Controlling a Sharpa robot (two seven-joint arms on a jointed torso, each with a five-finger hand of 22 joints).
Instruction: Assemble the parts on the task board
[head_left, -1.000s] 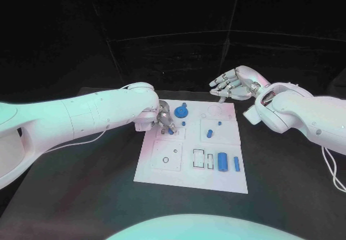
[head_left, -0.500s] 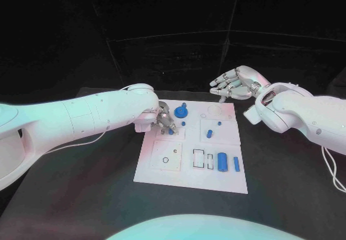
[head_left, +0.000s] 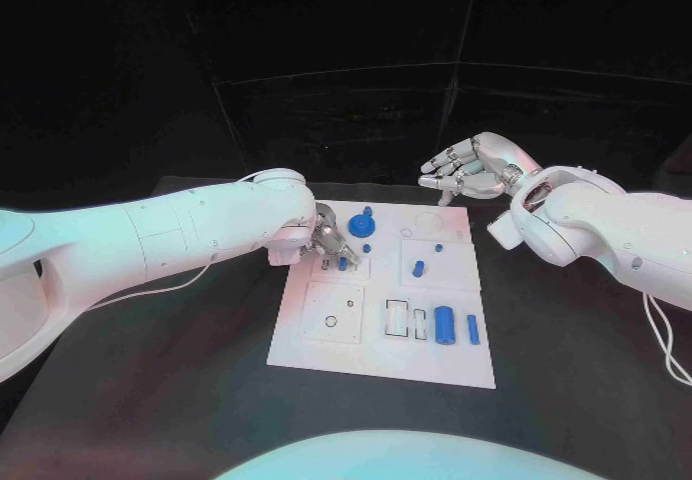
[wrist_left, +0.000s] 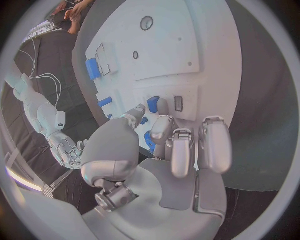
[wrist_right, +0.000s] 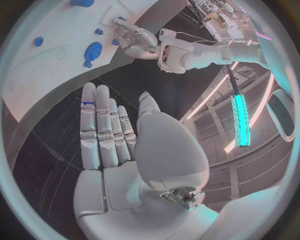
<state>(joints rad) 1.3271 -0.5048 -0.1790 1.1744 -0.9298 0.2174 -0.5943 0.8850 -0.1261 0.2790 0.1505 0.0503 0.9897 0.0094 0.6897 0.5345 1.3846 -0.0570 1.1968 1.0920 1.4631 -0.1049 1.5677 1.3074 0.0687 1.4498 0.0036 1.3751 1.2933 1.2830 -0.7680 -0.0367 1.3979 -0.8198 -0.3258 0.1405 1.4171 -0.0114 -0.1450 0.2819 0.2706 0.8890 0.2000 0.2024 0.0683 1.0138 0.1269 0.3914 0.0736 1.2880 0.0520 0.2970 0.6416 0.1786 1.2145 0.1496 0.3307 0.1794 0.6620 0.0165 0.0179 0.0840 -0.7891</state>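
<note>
The white task board (head_left: 378, 335) lies in the middle of the table. My left hand (head_left: 327, 243) is low over the board's far left part, and its thumb and a finger are above a small blue part (wrist_left: 153, 103) on the board; the same part (head_left: 342, 263) shows just below the fingers in the head view. My right hand (head_left: 464, 170) hangs in the air beyond the board's far right corner, fingers straight and holding nothing (wrist_right: 106, 130). A round blue part (head_left: 361, 226) lies just right of the left hand.
More blue parts sit on the board: an oblong piece (head_left: 418, 268) mid-right, and a cylinder (head_left: 446, 325) with a thin bar (head_left: 473, 329) beside it near the right edge. Outlined recesses (head_left: 335, 308) lie at near left. Black table (head_left: 173, 340) surrounds the board.
</note>
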